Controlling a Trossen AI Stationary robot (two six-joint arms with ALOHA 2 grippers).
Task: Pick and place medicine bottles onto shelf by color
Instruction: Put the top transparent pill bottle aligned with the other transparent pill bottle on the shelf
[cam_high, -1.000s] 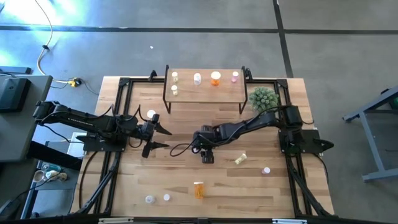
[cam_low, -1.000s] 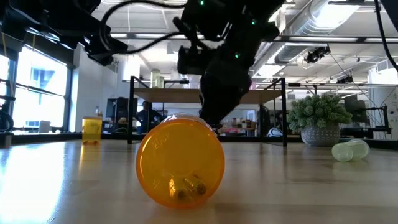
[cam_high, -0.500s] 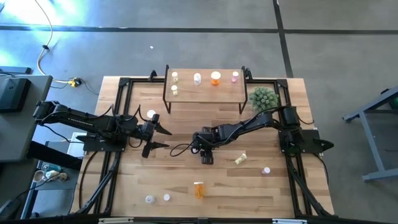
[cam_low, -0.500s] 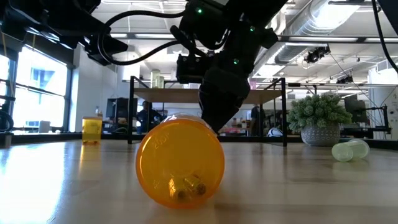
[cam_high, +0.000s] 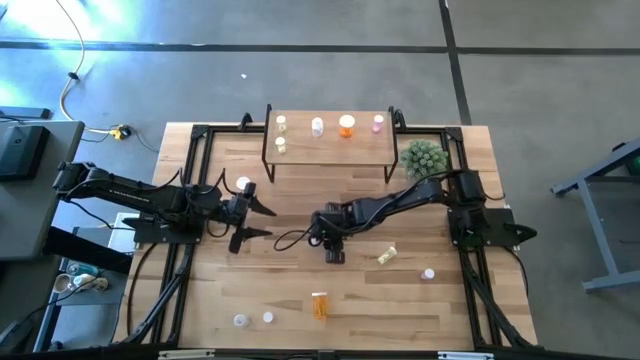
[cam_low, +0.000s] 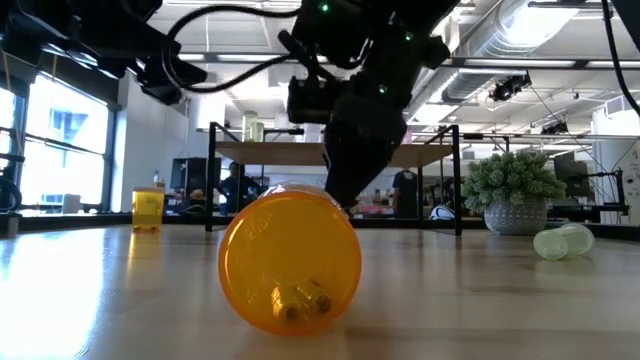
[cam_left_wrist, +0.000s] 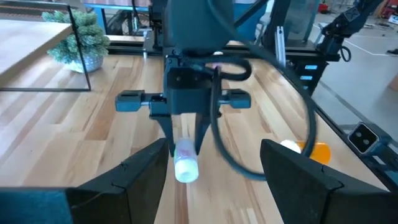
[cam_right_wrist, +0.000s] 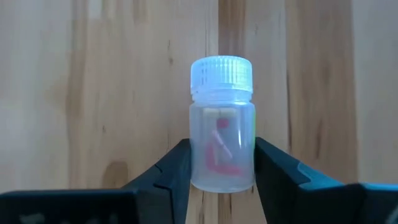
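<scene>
The right pincer (cam_high: 334, 254) is lowered near the middle of the table (cam_high: 300, 275), and its two fingers (cam_right_wrist: 177, 171) are seen closed against the sides of a clear bottle (cam_right_wrist: 222, 124) with a white cap; pink pills are visible inside it. In the left wrist view the same clear bottle (cam_left_wrist: 185, 163) is shown between those fingers just above the wooden planks; whether it touches the planks cannot be told.

The left pincer (cam_high: 262, 222) is held above the table's left half, well apart from the right one, with its fingers (cam_left_wrist: 146, 171) spread and nothing between them.

Beside the right pincer, toward the right arm's base, a yellow-green bottle (cam_high: 387, 255) is lying on its side, and a pink bottle (cam_high: 428, 273) is seen farther out. An orange bottle (cam_high: 319, 304) lies on its side near the front edge; in the low view it fills the foreground (cam_low: 290, 262). Two white-capped bottles (cam_high: 254, 319) stand to its left, and another small one (cam_high: 243, 184) is seen near the left pincer.

On the shelf (cam_high: 327, 140) at the table's far side, five bottles are standing: two pale ones (cam_high: 281, 134) at its left end, a white one (cam_high: 317, 126), an orange one (cam_high: 346, 125) and a pink one (cam_high: 378, 123). A green spiky plant (cam_high: 422, 157) is placed just right of the shelf.
</scene>
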